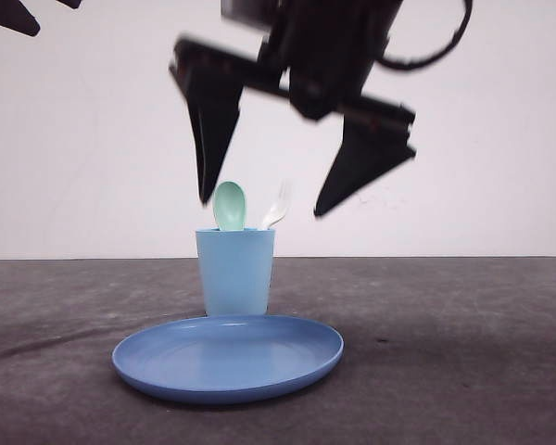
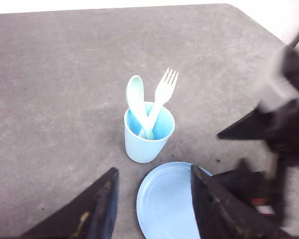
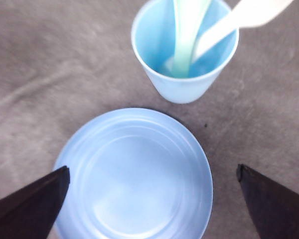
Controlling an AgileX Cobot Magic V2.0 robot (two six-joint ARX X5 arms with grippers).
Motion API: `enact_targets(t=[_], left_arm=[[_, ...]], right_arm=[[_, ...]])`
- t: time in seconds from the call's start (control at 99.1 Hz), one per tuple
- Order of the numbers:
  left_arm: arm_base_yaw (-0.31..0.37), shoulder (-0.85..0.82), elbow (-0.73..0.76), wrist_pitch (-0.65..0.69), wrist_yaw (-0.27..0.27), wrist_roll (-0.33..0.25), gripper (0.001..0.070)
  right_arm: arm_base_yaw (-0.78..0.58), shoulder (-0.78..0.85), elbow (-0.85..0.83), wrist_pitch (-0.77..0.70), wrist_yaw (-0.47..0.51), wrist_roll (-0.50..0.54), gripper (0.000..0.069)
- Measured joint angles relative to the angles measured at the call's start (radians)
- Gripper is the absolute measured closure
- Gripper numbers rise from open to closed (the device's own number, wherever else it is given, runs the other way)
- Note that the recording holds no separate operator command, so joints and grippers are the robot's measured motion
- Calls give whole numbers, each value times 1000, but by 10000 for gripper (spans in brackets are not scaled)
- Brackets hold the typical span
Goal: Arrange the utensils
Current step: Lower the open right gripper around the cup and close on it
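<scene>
The right gripper [image 1: 259, 209] hangs in the air above the cup [image 1: 235, 272], its dark fingers [image 1: 209, 139] pointing down and spread wide, jaws released and holding nothing. From the front, the fingertips flank the tops of the two utensils without touching them; the picture is blurred there, so how high the tips sit above the cup is hard to judge. The left gripper [image 2: 152, 196] is also raised over the grey surface [image 2: 55, 99], tilted toward the cup, its jaws likewise parted and empty.

The mint-green spoon [image 2: 137, 102] and the white fork [image 2: 161, 97] both stand in the light-blue cup, handles down, bowl and tines up, crossing each other inside it. In the right wrist view the spoon [image 3: 187, 30] and the fork [image 3: 234, 22] lean out over the cup's rim.

The blue plate [image 1: 227, 357] lies on the surface just in front of the cup, very close to its base, with nothing on it. It sits between the right gripper's spread fingers in the wrist view.
</scene>
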State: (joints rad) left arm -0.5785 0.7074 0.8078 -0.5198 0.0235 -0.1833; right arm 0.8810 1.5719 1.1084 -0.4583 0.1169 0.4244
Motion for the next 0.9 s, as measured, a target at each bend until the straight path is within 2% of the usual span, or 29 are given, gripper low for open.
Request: enact_targets(t=[0.252, 0.434, 0.736, 0.898], left_arm=[[0, 0, 0, 0, 0, 0, 440], [0, 0, 0, 0, 0, 0, 440], [0, 0, 0, 0, 0, 0, 440], [0, 0, 0, 0, 0, 0, 440]], right_arm=[[-65, 93, 0, 115, -20, 3, 10], [-81, 156, 0, 201, -88, 3, 10], [-92, 226, 0, 341, -88, -8, 10], [-104, 277, 30, 352, -87, -16, 11]])
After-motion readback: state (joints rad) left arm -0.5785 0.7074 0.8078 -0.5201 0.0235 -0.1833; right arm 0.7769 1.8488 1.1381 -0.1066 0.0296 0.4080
